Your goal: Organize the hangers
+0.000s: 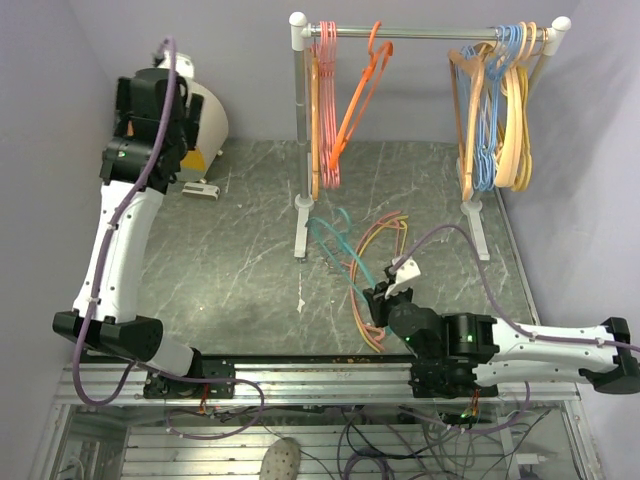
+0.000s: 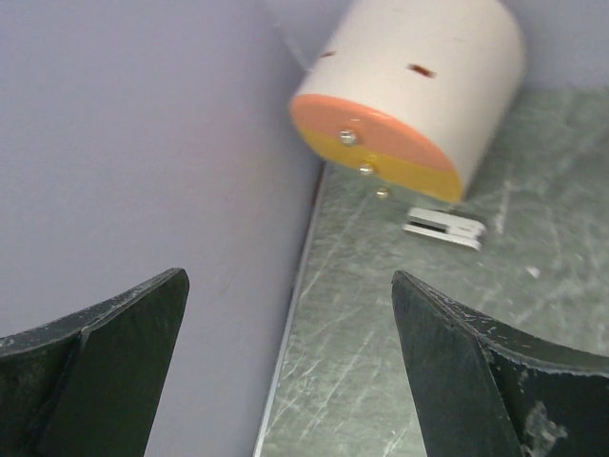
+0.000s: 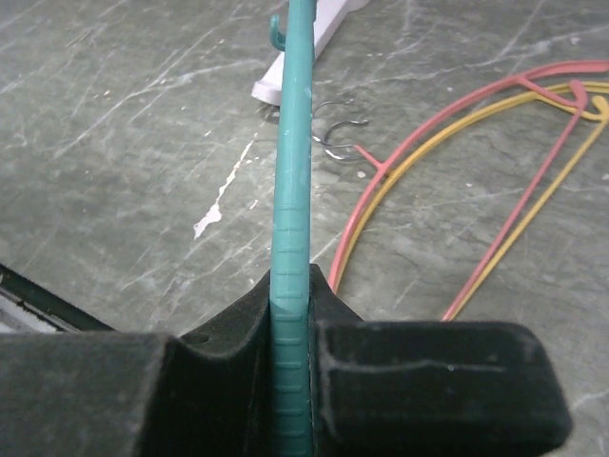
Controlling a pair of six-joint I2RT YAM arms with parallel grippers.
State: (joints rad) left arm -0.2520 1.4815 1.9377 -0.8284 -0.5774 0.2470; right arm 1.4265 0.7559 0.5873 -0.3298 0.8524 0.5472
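1. The right gripper is clamped tight on a teal hanger. The thin bar sits edge-on between the pads and runs straight out ahead of the wrist.
2. From above, that gripper is low over the near part of the table, in front of the rack. The teal hanger reaches from it toward the foot of the rack's left post.
3. A pink hanger and a yellow hanger lie flat on the table just right of the teal one. They overlap each other and nothing holds them.
4. On the rail, a few pink hangers hang at the left end. An orange hanger hangs askew just beside them, and a tan hanger hangs down along the left post.
5. A blue and tan bunch hangs crowded at the rail's right end, well apart from the others.
6. The left gripper is spread wide with nothing between its fingers. It is up in the far left corner, well apart from every hanger.
7. Ahead of it a white drum with an orange and yellow face lies by the wall. A small white piece lies on the table just in front of the drum.
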